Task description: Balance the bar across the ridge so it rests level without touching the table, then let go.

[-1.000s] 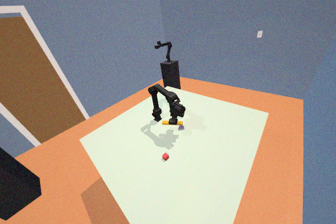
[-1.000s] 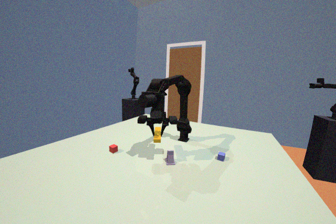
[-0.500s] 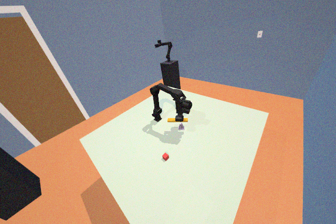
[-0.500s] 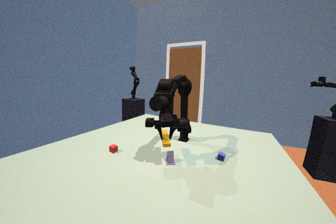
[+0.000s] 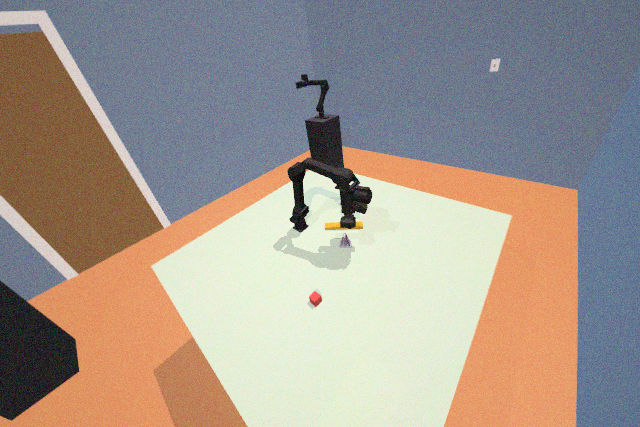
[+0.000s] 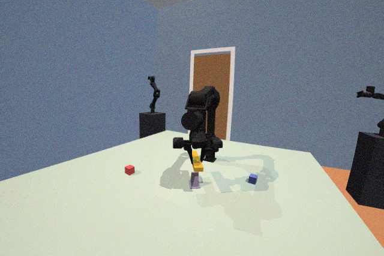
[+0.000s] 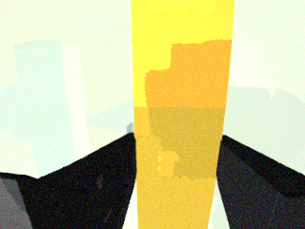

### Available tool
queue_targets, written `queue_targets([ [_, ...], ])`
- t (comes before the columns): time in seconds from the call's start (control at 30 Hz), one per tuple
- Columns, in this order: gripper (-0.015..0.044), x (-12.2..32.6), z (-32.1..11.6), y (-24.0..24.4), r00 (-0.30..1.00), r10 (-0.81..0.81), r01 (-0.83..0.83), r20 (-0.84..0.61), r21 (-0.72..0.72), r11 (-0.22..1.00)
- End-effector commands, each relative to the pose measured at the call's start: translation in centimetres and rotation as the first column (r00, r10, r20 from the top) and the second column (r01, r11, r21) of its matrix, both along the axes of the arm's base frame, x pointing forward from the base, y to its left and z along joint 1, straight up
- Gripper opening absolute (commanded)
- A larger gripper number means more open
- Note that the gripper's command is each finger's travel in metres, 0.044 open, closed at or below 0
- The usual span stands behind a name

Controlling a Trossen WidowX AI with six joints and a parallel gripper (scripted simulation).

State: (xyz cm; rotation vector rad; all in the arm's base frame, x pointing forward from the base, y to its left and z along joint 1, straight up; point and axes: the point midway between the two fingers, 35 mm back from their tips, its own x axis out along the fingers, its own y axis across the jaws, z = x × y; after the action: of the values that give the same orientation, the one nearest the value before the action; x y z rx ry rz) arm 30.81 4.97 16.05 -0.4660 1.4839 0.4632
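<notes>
- Room: blue-grey walls [image 5: 206,50] [image 6: 77,76], a brown door [image 5: 77,138] [image 6: 213,70] in a pale frame, orange floor [image 5: 542,308] [image 6: 372,222].
- Worktop [image 5: 387,334] [image 6: 93,216] [image 7: 267,38]: pale green, smooth-looking, crossed by overlapping soft shadows.
- Black arm [image 5: 325,168] [image 6: 210,117], bent over, wrist pointing down.
- Yellow bar [image 5: 333,226] [image 6: 198,166] [image 7: 181,86]: held aloft, roughly over the ridge, a gap beneath it in the exterior view. Looks rigid, probably light, hardly fragile. Flat smooth sides could slip or pivot under a loose grasp. Best hold: mid-length, across the long sides, so neither end drags down.
- Claw [image 5: 347,226] [image 6: 197,161] [image 7: 177,144]: clenched on the bar, one finger against each long side. Whether it has the exact centre, can't tell.
- Ridge [image 5: 344,241] [image 6: 194,181]: small, purple-grey, narrow at the top; little forgiveness for an off-centre bar. Suggest a slow lowering, level, before release.
- Red cube [image 5: 315,298] [image 6: 129,169] and blue cube [image 6: 252,178]: well apart from the ridge.
</notes>
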Motion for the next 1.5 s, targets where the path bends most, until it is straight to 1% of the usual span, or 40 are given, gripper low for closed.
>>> queue_targets([
  [0.0, 0.0, 0.0, -0.7, 0.1, 1.0, -0.004, 0.004, -0.004, -0.004, 1.0],
  [0.7, 0.0, 0.0, -4.0, 0.1, 1.0, -0.004, 0.004, -0.004, -0.004, 1.0],
  [1.47, 0.0, 0.0, -4.1, 0.0, 1.0, -0.004, 0.004, -0.004, -0.004, 1.0],
])
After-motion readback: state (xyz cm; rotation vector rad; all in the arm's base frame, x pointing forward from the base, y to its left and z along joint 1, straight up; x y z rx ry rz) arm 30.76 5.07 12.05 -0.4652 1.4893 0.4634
